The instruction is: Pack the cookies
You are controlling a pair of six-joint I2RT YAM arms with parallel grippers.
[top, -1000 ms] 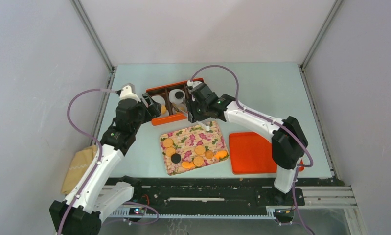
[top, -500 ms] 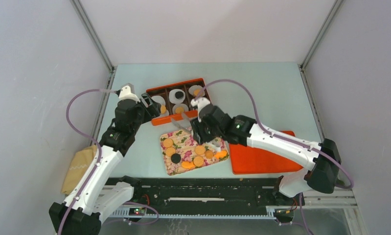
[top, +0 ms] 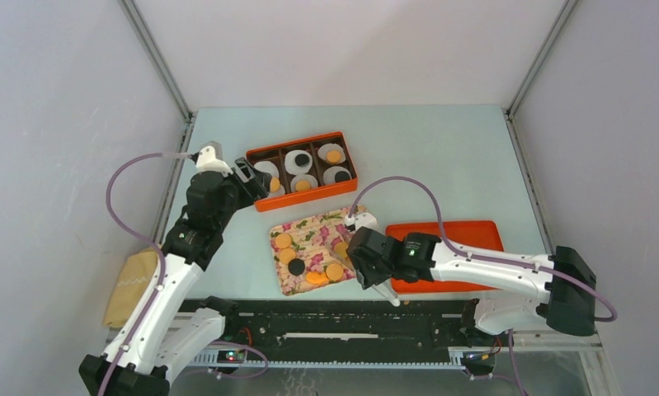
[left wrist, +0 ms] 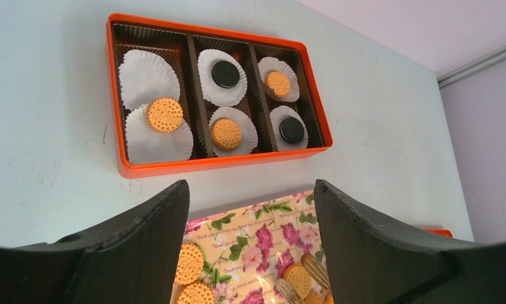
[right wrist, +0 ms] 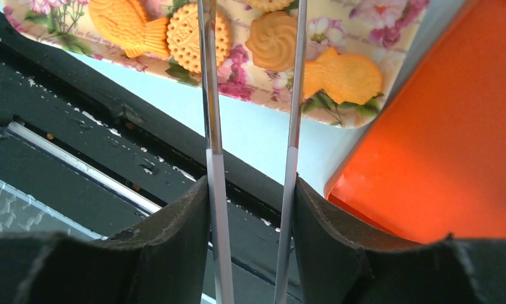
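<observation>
Over the near edge of the tray [top: 313, 235], the right hand [right wrist: 251, 215], back from the box [left wrist: 225, 163], grips tongs [right wrist: 210, 126]; the left hand [left wrist: 250, 209] stays wide open.

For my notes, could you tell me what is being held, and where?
The right fingers hold metal tongs partway along both blades; the left fingers hold nothing.
</observation>
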